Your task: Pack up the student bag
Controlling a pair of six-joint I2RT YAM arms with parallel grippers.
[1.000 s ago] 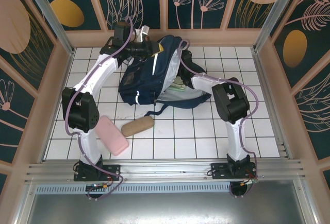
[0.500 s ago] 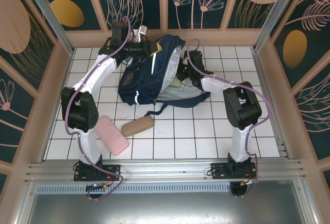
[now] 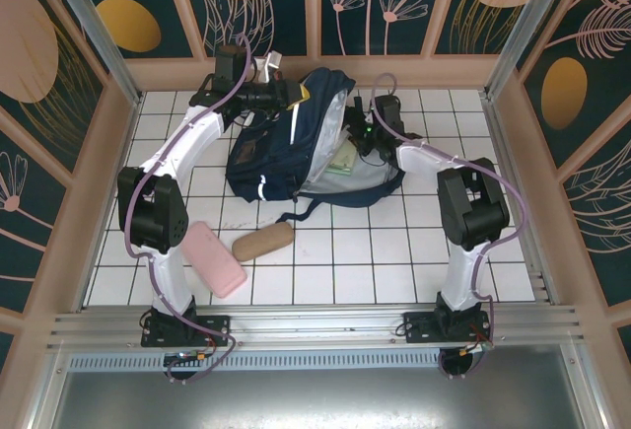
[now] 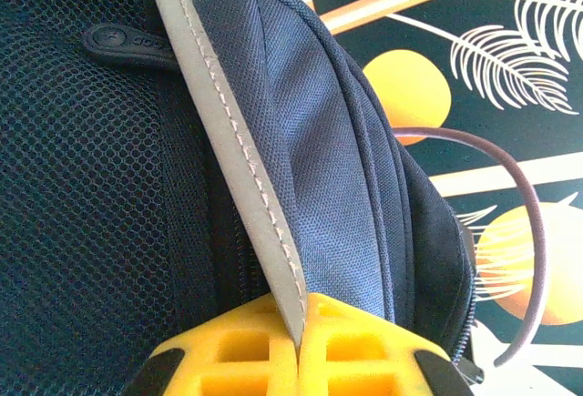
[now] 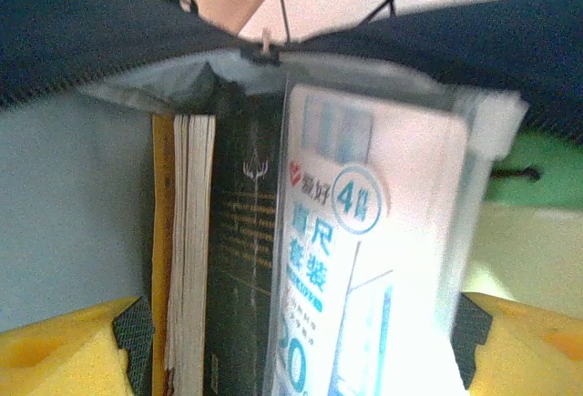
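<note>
1. Top external: student bag (image 3: 271, 148) slumped far-centre on tiled table (image 3: 394, 251), mouth gaping right; top hoisted by left gripper (image 3: 284, 94), presumably for access.
2. Left wrist: pinched tight on reflective stripe (image 4: 232, 141).
3. Right wrist: right gripper (image 5: 291, 346) spread astride book (image 5: 187, 259) and ruler packet (image 5: 364, 259), both lodged inside.

Reading off the right wrist now: the clear packet (image 5: 364, 259) carries a label with a circled "4" up top, big blue Chinese characters running down, 尺套装 among them, and "20" at the bottom. The dark book (image 5: 239, 259) has fine print I can't resolve. The rubber tab (image 4: 123, 43) on the student bag (image 4: 91, 196) has raised lettering, too small to read.
</note>
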